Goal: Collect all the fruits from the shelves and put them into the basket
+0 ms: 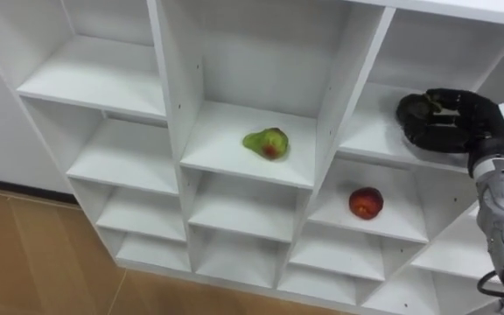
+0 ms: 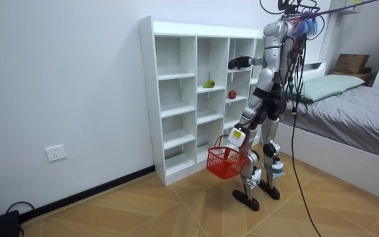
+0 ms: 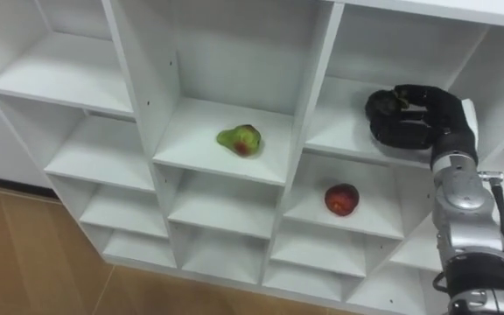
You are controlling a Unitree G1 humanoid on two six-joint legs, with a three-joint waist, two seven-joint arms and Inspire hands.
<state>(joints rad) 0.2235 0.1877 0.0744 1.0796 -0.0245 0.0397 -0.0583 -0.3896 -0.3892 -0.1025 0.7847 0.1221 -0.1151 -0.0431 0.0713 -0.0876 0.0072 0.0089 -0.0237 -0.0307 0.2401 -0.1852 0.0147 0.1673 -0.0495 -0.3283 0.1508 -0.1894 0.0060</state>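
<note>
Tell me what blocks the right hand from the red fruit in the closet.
The right hand, fingers curled round a dark green thing, sits in the compartment above the red fruit. The shelf board between them stands in the way; both compartments are open at the front. The left hand holds the red basket low.

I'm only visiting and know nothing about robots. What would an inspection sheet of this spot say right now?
Surface: white shelf unit, open compartments.
Job's things: pear in a middle-column compartment; red fruit one column to the right, one shelf lower; red basket.
Clutter: nothing seen.
Hands: right hand in the upper right compartment, fingers curled round a greenish thing, kind unclear; left hand holds the basket's handle.
Cables: a black one on the floor near the wall, besides the robot's own.
Surroundings: wood floor, wall socket, bed.
</note>
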